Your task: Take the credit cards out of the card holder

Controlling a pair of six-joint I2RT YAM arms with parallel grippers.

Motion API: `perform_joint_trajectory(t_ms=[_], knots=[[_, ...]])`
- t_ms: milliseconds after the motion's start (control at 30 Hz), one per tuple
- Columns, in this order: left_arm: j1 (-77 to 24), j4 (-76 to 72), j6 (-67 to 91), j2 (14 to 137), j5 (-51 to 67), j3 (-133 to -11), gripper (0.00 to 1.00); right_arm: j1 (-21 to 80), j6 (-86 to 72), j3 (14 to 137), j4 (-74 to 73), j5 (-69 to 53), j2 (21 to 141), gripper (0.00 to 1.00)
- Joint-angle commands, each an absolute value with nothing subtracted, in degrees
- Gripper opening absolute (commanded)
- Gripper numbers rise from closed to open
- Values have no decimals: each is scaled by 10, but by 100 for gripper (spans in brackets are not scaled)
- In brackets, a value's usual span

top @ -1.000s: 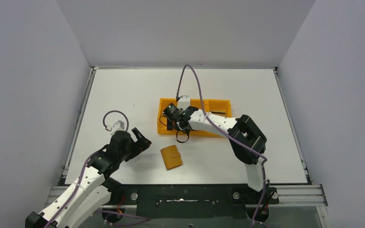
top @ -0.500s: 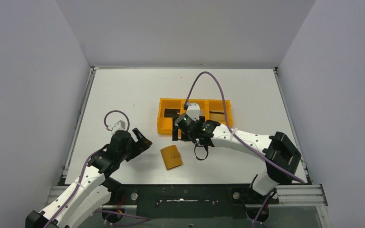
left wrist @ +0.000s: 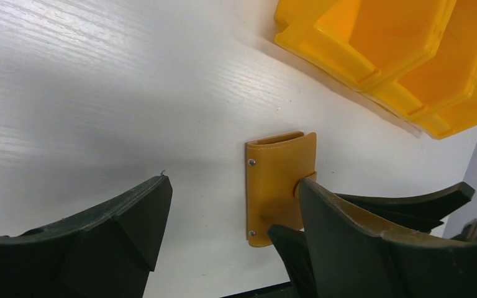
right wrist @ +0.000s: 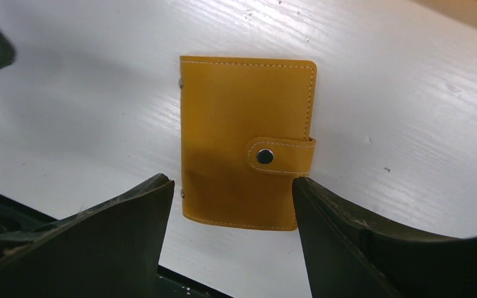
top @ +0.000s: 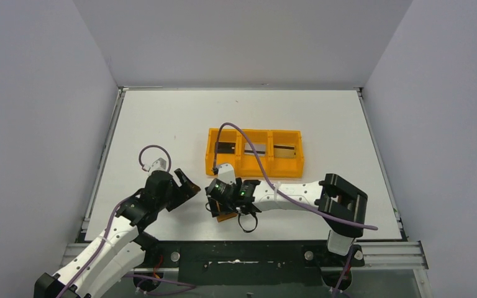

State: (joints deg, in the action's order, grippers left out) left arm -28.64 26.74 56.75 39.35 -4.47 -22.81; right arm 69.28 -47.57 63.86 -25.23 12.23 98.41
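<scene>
- Down near the front edge of the white table [top: 161, 124]: one small tan-orange leather-like folding card holder [right wrist: 242, 136], closed and lying flat, well clear of the tray.
- Long axis up and down the right wrist view, running along the gap between the two black fingers.
- One snap tab [right wrist: 279, 155] wrapped over the right long edge and buttoned; two small metal rivets [right wrist: 181, 84] on the opposite long edge, the spine side.
- From the top view, mostly hidden under the right arm's wrist, with only an orange corner showing [top: 227, 216]; direction not readable there.
- Right gripper [right wrist: 230, 183] directly over the holder, jaws spread wide, one finger off each long edge, nothing clamped.
- Left gripper [left wrist: 233, 183] just to the left of the holder, low over the table, jaws also wide apart and holding nothing; holder visible between its fingers [left wrist: 279, 180].
- Farther back: one bright orange plastic three-compartment tray [top: 254, 167].
- Inside it, apparently three thin flat cards [top: 225, 148], one per compartment, one black, one silver-grey, one gold; too small for more detail.
</scene>
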Motion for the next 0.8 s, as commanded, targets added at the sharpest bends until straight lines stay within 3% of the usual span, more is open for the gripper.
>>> perform_joint_trajectory(t_ms=[0,333,567,767], knots=[[-283,233,572,390,-30,-225,74,695,-498,671,-290,169,1010,70],[-283,222,566,403,-1,-214,73,694,-501,676,-300,204,1012,60],[-283,200,551,429,25,-208,71,690,-512,678,-295,217,1014,67],[-283,168,551,453,58,-193,71,681,-510,671,-281,208,1029,58]])
